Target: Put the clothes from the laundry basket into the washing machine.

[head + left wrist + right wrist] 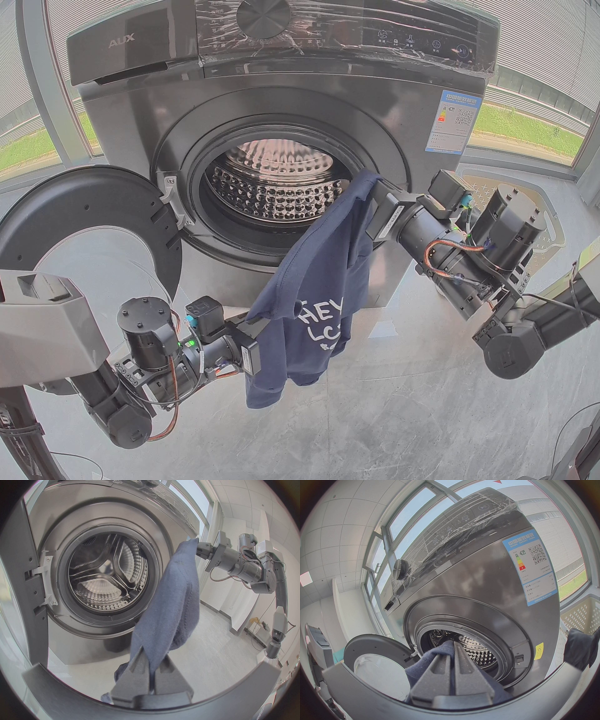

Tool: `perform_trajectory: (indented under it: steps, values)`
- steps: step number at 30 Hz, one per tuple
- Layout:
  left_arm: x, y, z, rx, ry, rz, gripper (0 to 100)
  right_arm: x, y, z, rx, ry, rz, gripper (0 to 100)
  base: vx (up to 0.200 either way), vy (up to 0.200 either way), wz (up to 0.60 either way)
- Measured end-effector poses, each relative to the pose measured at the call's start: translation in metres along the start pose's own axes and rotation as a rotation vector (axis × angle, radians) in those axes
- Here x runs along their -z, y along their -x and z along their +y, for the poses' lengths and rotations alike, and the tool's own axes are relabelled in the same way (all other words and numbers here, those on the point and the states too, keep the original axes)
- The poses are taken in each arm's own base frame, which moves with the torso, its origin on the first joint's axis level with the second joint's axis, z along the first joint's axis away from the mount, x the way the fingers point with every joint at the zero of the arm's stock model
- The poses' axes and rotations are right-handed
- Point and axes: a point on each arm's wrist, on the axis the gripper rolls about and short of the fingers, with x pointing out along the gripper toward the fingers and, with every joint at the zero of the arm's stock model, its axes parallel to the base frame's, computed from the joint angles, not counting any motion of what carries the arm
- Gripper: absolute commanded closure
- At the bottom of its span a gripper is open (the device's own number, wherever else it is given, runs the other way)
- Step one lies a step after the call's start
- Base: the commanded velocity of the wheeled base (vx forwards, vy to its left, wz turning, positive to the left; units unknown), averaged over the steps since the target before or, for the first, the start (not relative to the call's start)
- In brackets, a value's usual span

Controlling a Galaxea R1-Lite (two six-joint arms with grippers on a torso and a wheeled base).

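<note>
— Which step is in hand?
— Spreading the shirt at the machine. A navy T-shirt [319,294] is held stretched between both grippers in front of the washing machine [281,94], whose door [87,231] is swung open to the left.
— How are the grippers set?
— The left gripper [152,667] is closed narrow on the shirt's left side, a little below the drum opening. The right gripper [450,658] is pinched on an upper corner, just at the right rim of the drum [275,181] opening.
— Is the shirt inside?
— Not yet. It is hung outside, across the lower right of the opening, and nothing is seen lying in the drum.
— What is called for next?
— By this reading, the shirt should be regripped and spread out level between the grippers in front of the machine. It should be let go altogether only once the cloth is well inside.
— And the laundry basket [578,617]?
— It is seen just right of the machine, with what looks like dark cloth [581,647] at it, so more is probably left to be fetched.
</note>
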Motion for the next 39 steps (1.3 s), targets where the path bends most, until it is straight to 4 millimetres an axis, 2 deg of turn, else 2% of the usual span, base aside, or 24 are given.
perform_trajectory:
  steps: [6, 10, 18, 24, 32, 39]
  values:
    - [-0.004, -0.007, 0.014, -0.027, 0.001, -0.028, 100, -0.001, 0.002, 0.004, -0.011, -0.005, 0.001, 100, 0.0, 0.0, 0.0]
    - [-0.011, -0.008, 0.033, -0.081, -0.001, -0.061, 100, -0.002, 0.008, 0.0, 0.0, 0.003, 0.014, 100, 0.0, 0.0, 0.0]
    - [-0.046, 0.012, 0.054, -0.157, -0.009, -0.182, 100, -0.001, 0.031, -0.01, 0.029, 0.022, 0.077, 100, 0.0, 0.0, 0.0]
    - [-0.083, 0.028, 0.053, -0.166, 0.003, -0.313, 100, -0.007, 0.051, -0.011, 0.021, 0.033, 0.103, 100, 0.0, 0.0, 0.0]
    - [-0.122, 0.04, 0.047, -0.17, -0.017, -0.453, 100, -0.01, 0.064, -0.009, 0.006, 0.047, 0.114, 100, 0.0, 0.0, 0.0]
    - [-0.141, 0.054, 0.036, -0.154, -0.019, -0.49, 100, -0.016, 0.064, -0.007, -0.007, 0.047, 0.087, 100, 0.0, 0.0, 0.0]
